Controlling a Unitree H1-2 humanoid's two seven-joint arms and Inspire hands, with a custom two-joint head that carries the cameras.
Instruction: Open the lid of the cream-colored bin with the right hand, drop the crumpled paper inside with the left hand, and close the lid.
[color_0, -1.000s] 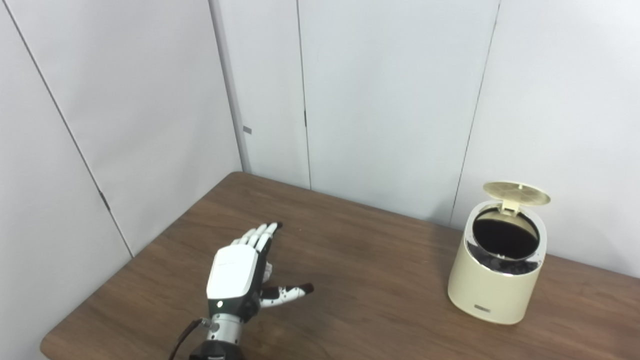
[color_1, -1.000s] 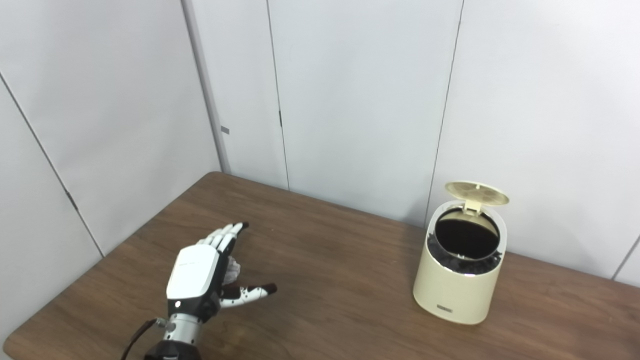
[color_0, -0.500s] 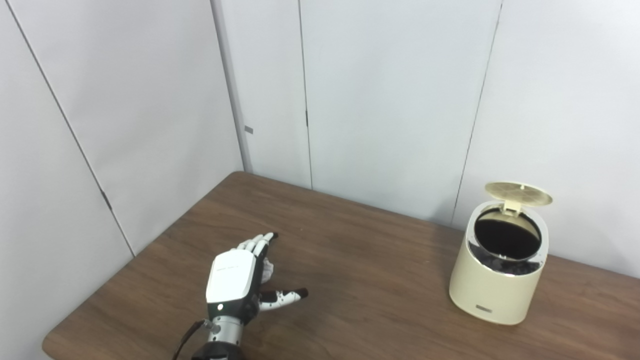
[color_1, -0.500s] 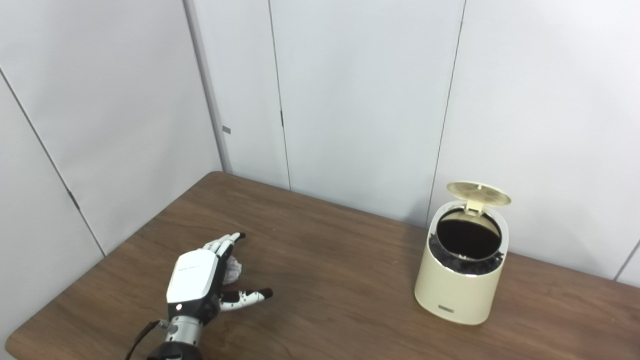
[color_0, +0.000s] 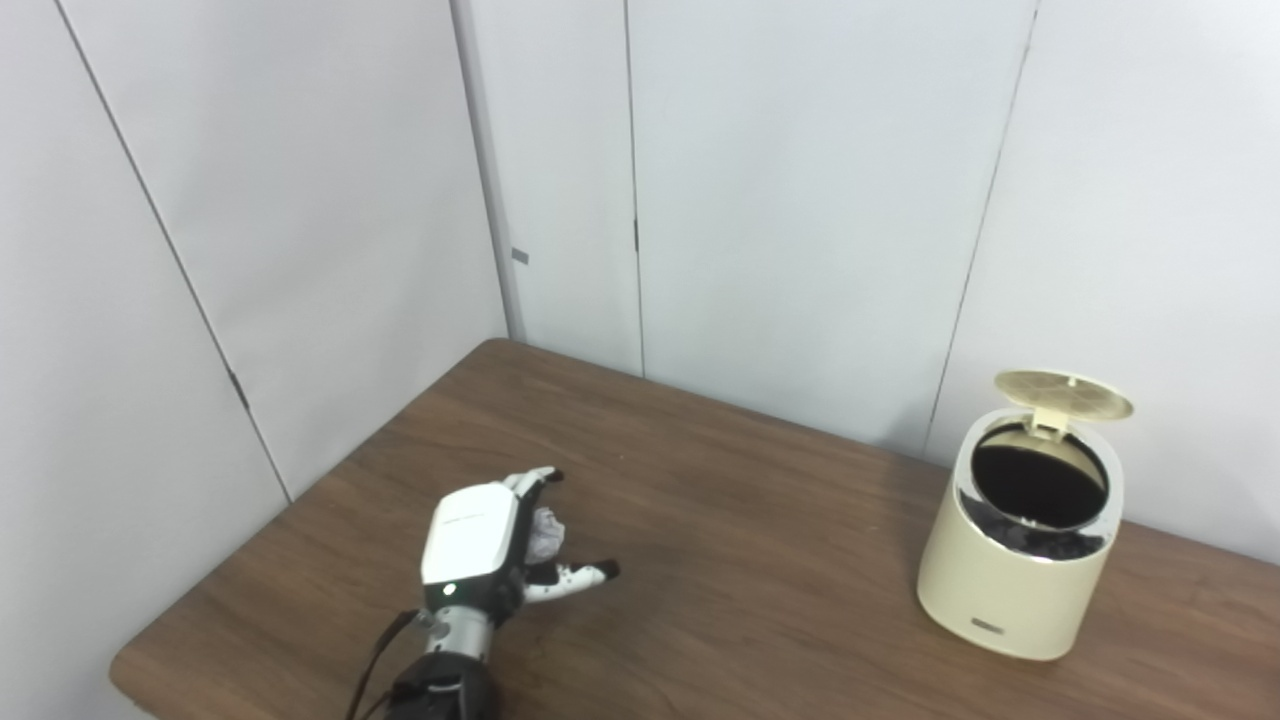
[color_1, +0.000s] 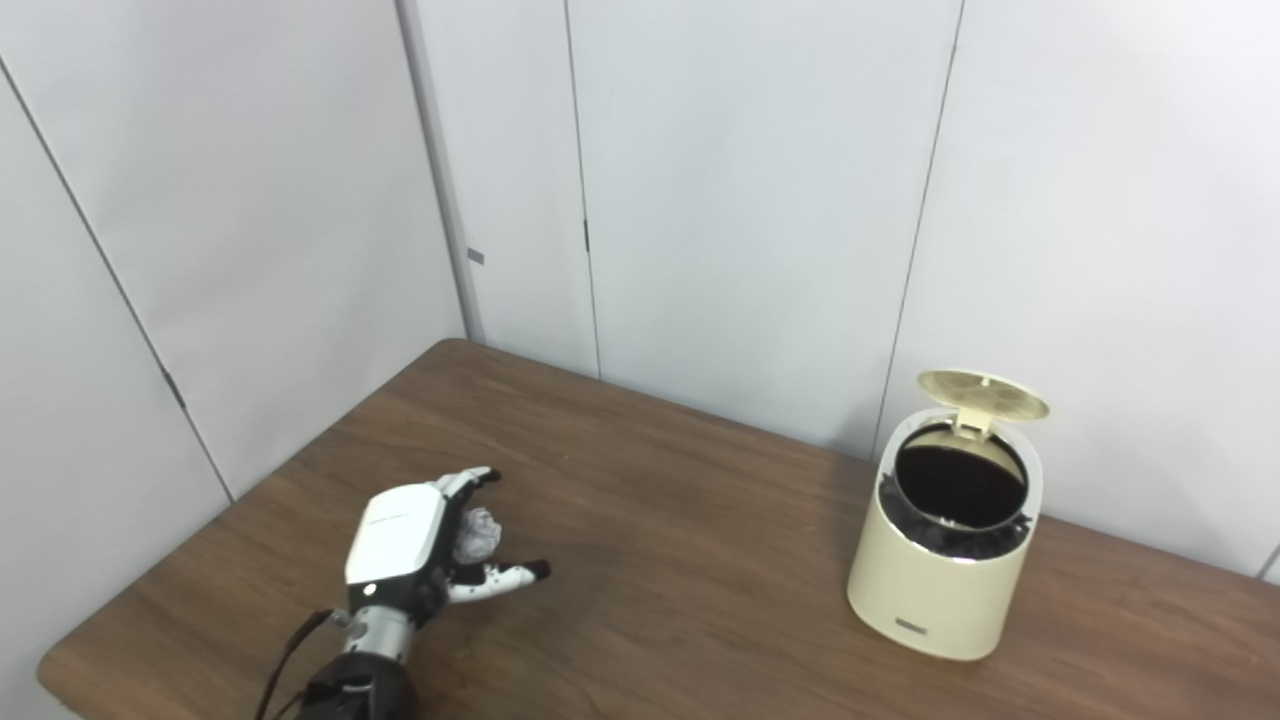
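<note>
While the white-backed left hand (color_1: 420, 545) curls loosely around the small crumpled white paper (color_1: 479, 530) on the brown wooden counter (color_1: 680, 590), the thumb stays apart, so the paper may slip out before reaching the open-lidded cream-colored round bin (color_1: 945, 560), well apart.

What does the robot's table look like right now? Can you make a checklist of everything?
Surface: brown wooden table, no spills seen.
Job's things: cream bin at the right, lid up, dark inside; crumpled paper under the left hand's curled fingers.
Clutter: nothing seen.
Hands: left hand curling over the paper, thumb out to the side, grip not clearly closed; right hand not in view.
Cables: black cable by the left wrist.
Surroundings: plain white wall panels behind the table.
</note>
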